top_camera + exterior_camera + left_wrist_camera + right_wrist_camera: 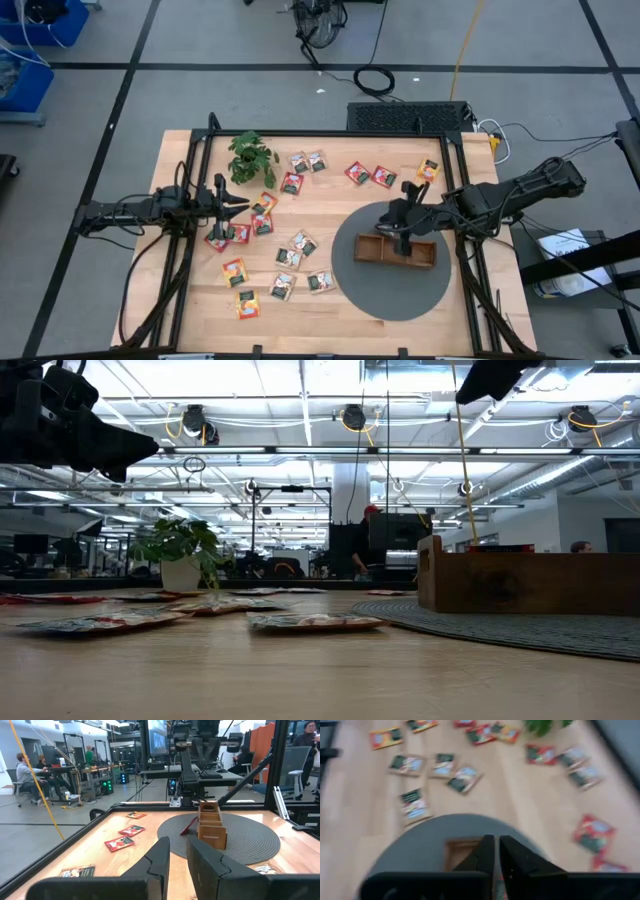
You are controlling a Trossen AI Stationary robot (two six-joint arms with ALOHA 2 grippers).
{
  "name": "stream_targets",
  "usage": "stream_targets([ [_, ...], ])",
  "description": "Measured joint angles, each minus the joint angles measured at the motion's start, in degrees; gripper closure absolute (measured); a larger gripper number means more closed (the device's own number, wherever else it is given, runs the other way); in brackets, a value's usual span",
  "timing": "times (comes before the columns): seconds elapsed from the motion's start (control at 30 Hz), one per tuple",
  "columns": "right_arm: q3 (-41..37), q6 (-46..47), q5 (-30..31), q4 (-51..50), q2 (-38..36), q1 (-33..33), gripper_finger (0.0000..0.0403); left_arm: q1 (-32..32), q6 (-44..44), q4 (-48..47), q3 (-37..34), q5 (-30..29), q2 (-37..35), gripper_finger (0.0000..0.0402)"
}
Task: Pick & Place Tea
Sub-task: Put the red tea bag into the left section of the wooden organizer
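Several tea sachets (pixel 300 243), red, orange-yellow and white-green, lie flat and scattered on the wooden table. The long brown wooden tray (pixel 424 256) stands on a round grey mat (pixel 390 295) at the right. My right gripper (pixel 405 236) hangs over the tray's far wall, its fingers close together (pixel 496 847) and empty, high above a red sachet (pixel 189 826). My left gripper (pixel 243 203) hovers level above the sachets at the table's left, pointing right, slightly open and holding nothing. My right gripper comes from above, pointing down. A strip of red (pixel 502 889) shows between its fingers in its wrist view. In the left wrist view the red sachet slants beside the tray's far wall (pixel 202 822), below the gripper.
A small leafy plant in a white pot (pixel 250 157) stands near the far left corner. Red sachets (pixel 370 175) lie beyond the mat toward the far edge. A black frame rail (pixel 330 133) borders the table. Bare wood lies between the left sachets and the mat.
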Motion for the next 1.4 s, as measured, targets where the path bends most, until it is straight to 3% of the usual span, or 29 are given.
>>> stream_targets([
  [0.2, 0.0, 2.9, -6.0, -2.2, 3.5, 0.0, 0.0259, 0.0, 0.0, 0.0, 0.0, 0.0, 0.0, 0.0330],
  [0.3, 0.0, 1.6, -5.7, -3.4, 6.2, 0.0, 0.0192, 0.0, 0.0, 0.0, 0.0, 0.0, 0.0, 0.0330],
  [0.4, 0.0, 1.0, -3.8, -6.0, 9.0, -0.1, 0.0156, 0.0, 0.0, 0.0, 0.0, 0.0, 0.0, 0.0330],
  [0.63, 0.0, 0.2, -3.0, -14.0, 15.2, -1.9, 0.0164, 0.0, 0.0, 0.0, 0.0, 0.0, 0.0, 0.0330],
  [0.8, 0.0, 0.1, -3.5, -13.6, 17.2, -2.4, 0.0171, 0.0, 0.0, 0.0, 0.0, 0.0, 0.0, 0.0330],
  [0.97, 0.0, 2.4, -7.6, -13.5, 18.7, -3.2, 0.0167, 0.0, 0.0, 0.0, 0.0, 0.0, 0.0, 0.0330],
  [1.4, -0.4, 0.9, -7.6, -12.8, 22.8, -7.2, 0.0168, 0.0, 0.0, 0.0, 0.0, 0.0, 0.0, 0.0330],
])
